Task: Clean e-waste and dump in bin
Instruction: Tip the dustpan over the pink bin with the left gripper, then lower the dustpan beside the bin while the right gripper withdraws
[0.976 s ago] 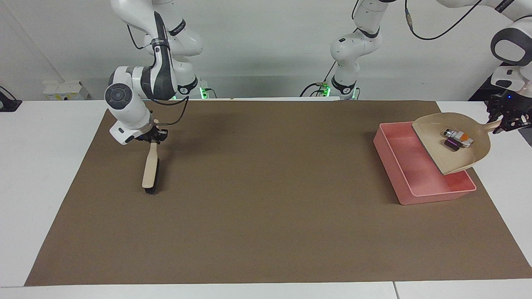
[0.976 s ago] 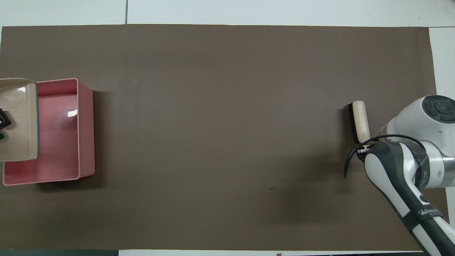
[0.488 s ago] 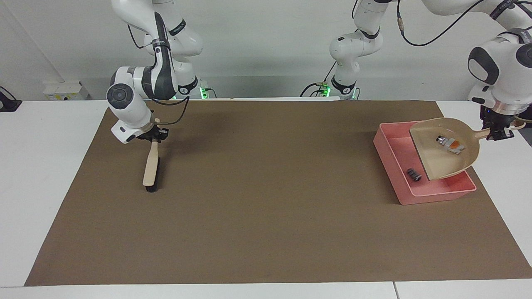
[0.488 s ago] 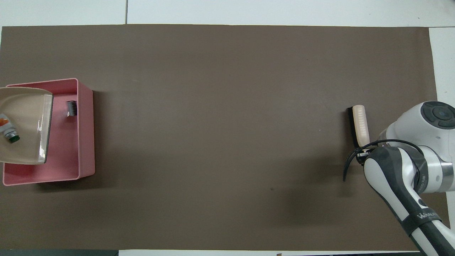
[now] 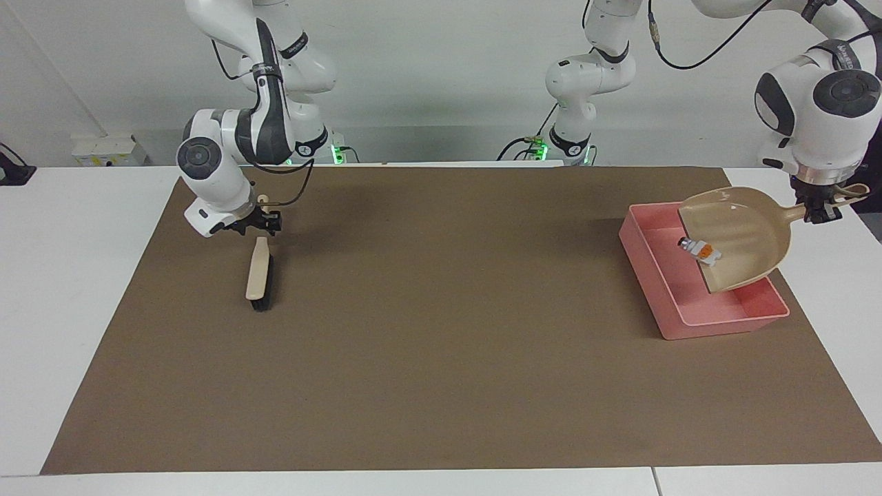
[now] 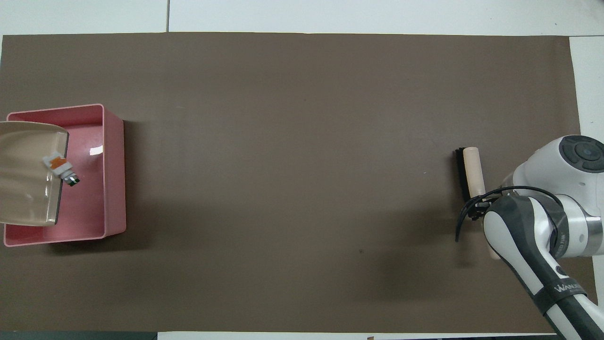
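Note:
The pink bin [image 5: 716, 329] stands at the left arm's end of the mat, also in the overhead view [image 6: 114, 179]. My left gripper [image 5: 820, 212] is shut on the handle of the beige dustpan [image 5: 747, 231] and holds it tilted, lip down, over the bin; the dustpan also shows in the overhead view [image 6: 23, 179]. A white and orange piece of e-waste [image 5: 701, 249] sits at the dustpan's lip, half over the bin [image 6: 61, 167]. No black piece shows. My right gripper [image 5: 262, 224] is letting go of the handle of a brush [image 5: 259, 275] over the right arm's end of the mat.
A brown mat [image 5: 441, 344] covers most of the white table. The brush [image 6: 469, 174] reaches away from the robots, its black bristles low at the mat. The right arm's forearm [image 6: 533, 245] hangs over the mat's corner nearest the robots.
The left gripper has tipped the dustpan more steeply; the black piece dropped into the bin and is now hidden, the white and orange piece slid to the lip. The right gripper has opened to let go of the brush.

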Motion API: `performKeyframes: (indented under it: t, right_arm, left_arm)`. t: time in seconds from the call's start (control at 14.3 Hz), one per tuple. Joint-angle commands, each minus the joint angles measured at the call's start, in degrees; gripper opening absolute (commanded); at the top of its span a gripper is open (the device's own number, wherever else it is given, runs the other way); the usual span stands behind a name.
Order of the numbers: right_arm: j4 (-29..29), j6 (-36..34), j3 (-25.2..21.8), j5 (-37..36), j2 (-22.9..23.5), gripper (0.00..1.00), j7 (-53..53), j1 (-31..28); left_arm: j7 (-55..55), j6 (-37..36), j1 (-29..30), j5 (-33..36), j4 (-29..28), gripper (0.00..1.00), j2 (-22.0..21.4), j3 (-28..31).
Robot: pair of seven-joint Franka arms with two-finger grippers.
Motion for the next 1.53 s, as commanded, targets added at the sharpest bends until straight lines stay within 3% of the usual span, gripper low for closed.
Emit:
performKeyframes:
  t: [0.0, 0.14, 0.35, 0.63, 0.77, 1.11, 1.25, 1.46]
  right_arm:
    - [1.16, 0.30, 0.73, -0.33, -0.70, 0.86, 0.47, -0.39]
    - [4.50, -1.63, 0.82, -0.16, -0.70, 0.99, 0.38, -0.38]
    - [12.40, -6.63, 1.00, 2.21, -0.43, 0.99, 0.56, 0.58]
    - [24.09, -16.47, 0.91, 2.66, -0.35, 0.99, 0.56, -0.21]
    - [30.50, -21.83, 0.73, 2.66, 0.27, 0.99, 0.56, -0.56]
    - [41.67, -30.46, -0.14, 1.42, 3.25, 0.99, 0.47, 0.50]
    - [41.87, -29.95, -0.41, 1.86, 4.65, 0.99, 0.47, 1.28]
    - [41.96, -30.12, -0.67, 3.62, 5.89, 0.99, 0.56, 1.46]
  left_arm:
    - [-3.46, -4.56, -3.06, 3.51, 0.09, 0.00, -2.34, 0.01]
    - [-3.55, -5.80, -4.03, 3.78, 0.44, 0.00, -3.66, 0.10]
    - [-3.38, -7.21, -4.21, 1.95, 0.70, 0.00, -4.46, -1.39]
    - [-4.78, -5.63, -6.92, -11.92, -0.69, 0.00, -5.07, -1.48]
    - [-5.92, -3.01, -11.21, -13.96, -5.16, 0.00, -6.82, -1.48]
    - [-15.65, 6.65, -20.71, -19.50, -14.39, 0.00, -5.78, -1.48]
    - [-19.10, 11.49, -23.96, -20.56, -17.22, 0.00, -4.12, -1.48]
    - [-21.82, 13.09, -25.56, -21.70, -18.10, 0.00, -1.39, -1.48]
